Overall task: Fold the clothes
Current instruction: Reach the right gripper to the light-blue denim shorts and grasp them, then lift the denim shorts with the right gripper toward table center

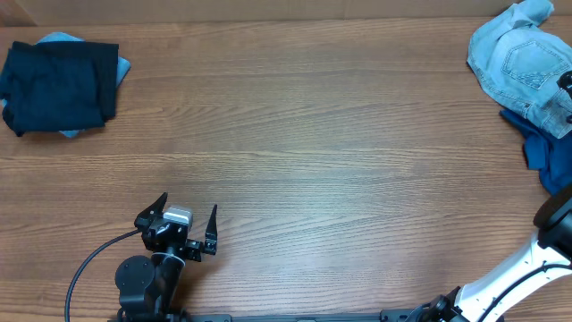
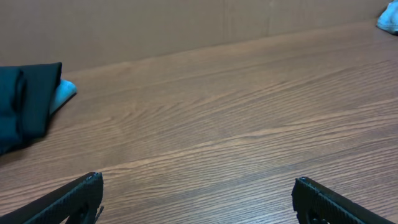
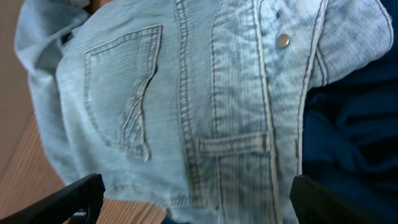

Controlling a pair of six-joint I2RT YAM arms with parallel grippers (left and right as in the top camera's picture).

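Pale washed-blue denim shorts [image 1: 520, 58] lie crumpled at the table's far right corner, partly over a royal-blue garment [image 1: 547, 152]. In the right wrist view the shorts [image 3: 186, 93] fill the frame, back pocket and belt loop up, with the royal-blue garment [image 3: 354, 137] at the right. My right gripper [image 3: 196, 182] hovers open just above the shorts, its jaws wide apart and holding nothing. A folded dark navy garment [image 1: 58, 85] lies at the far left on a pale blue piece [image 1: 122, 67]. My left gripper [image 1: 189, 203] stands open and empty near the front edge, far from the navy garment [image 2: 25, 106].
The wooden table [image 1: 313, 134] runs between the two piles. A brown wall [image 2: 155, 25] closes the far edge. The left arm's black cable [image 1: 85, 268] loops at the front left. The right arm [image 1: 527, 268] rises from the front right corner.
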